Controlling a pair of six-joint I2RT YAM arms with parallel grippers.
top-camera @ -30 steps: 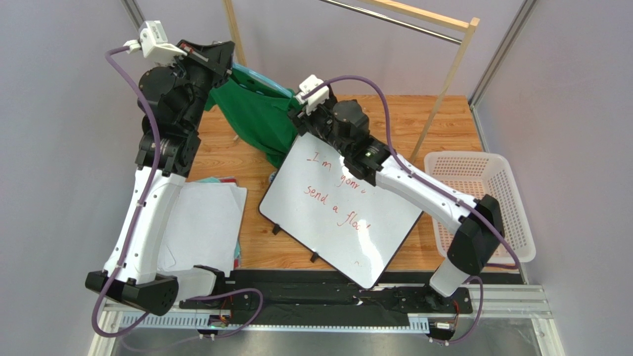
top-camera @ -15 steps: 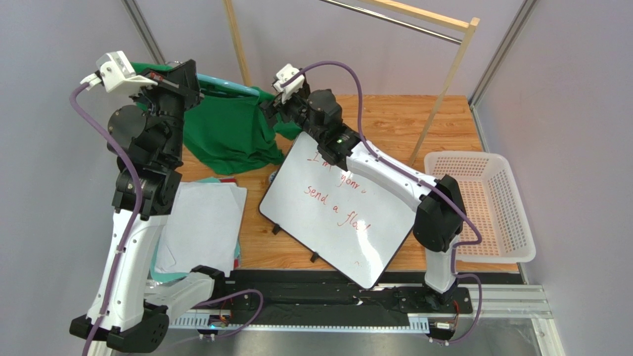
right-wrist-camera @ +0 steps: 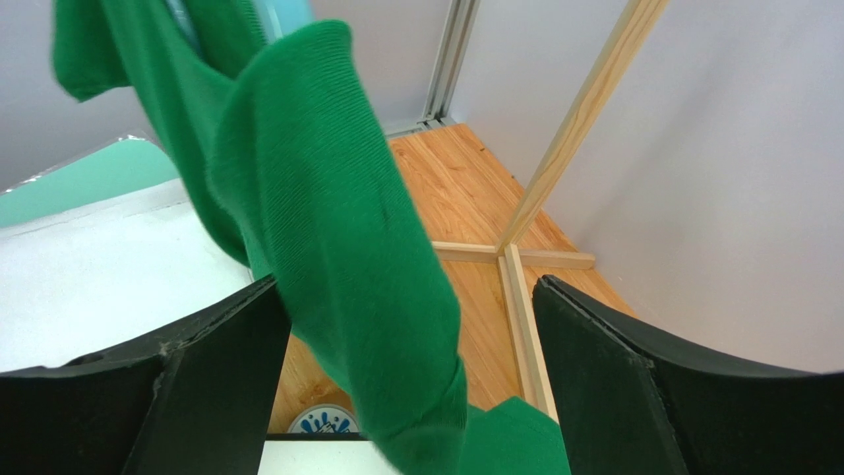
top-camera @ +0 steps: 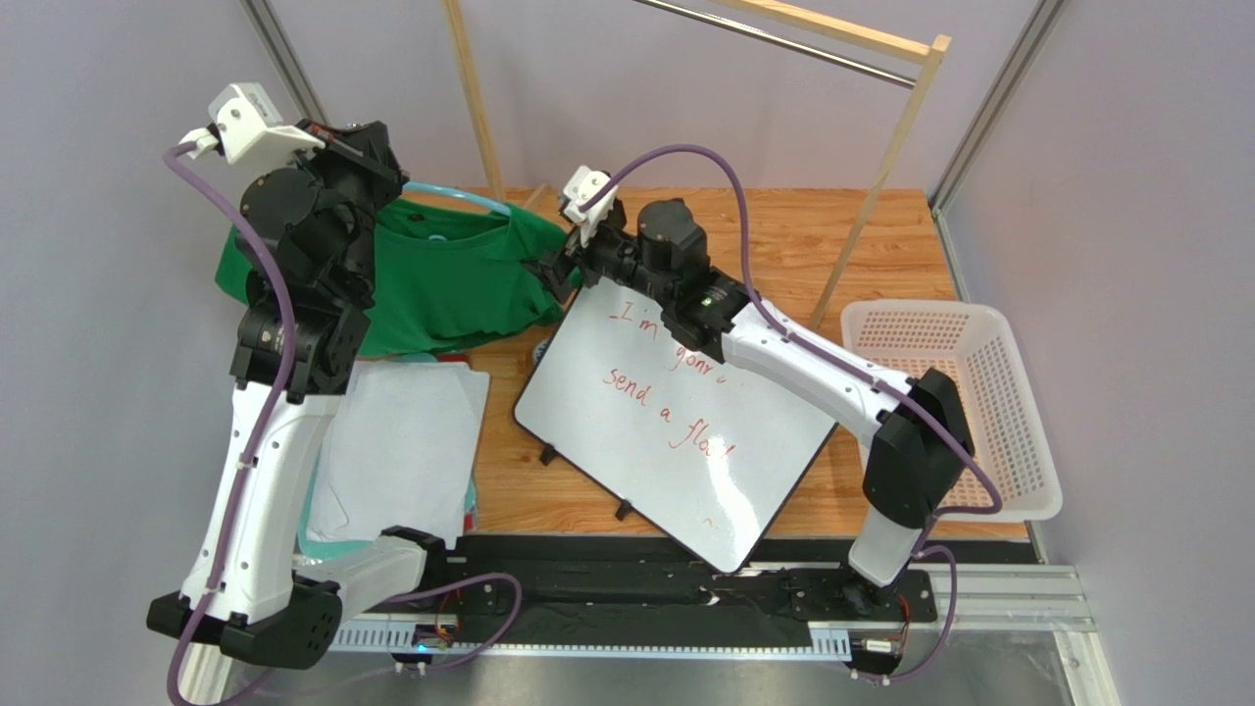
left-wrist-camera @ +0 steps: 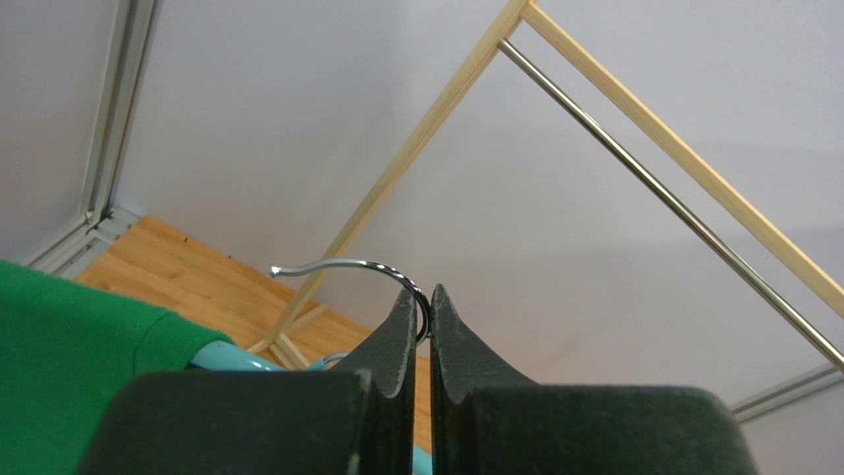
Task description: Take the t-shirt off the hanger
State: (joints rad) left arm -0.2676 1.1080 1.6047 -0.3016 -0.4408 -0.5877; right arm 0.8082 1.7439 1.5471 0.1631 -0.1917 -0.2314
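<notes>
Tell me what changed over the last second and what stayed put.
The left gripper, shut on the hook of the hanger, swung left, carrying the hanger along and spreading the t-shirt out toward the table's left side. The right gripper followed leftward, then came back a little; its jaws are open with shirt fabric hanging between them. The whiteboard, papers and basket did not move.

**Crowded table, one open corner**

A whiteboard (top-camera: 663, 441) fills the middle, a basket (top-camera: 921, 312) the right edge; bare tabletop (top-camera: 803, 236) lies open back right. The rack's post (left-wrist-camera: 396, 175) rises near the hanger (left-wrist-camera: 342, 263) clamped in the left gripper (left-wrist-camera: 423, 297). The t-shirt (right-wrist-camera: 337, 228) hangs between the spread fingers (right-wrist-camera: 198, 366) of the right gripper (right-wrist-camera: 408, 297).
</notes>
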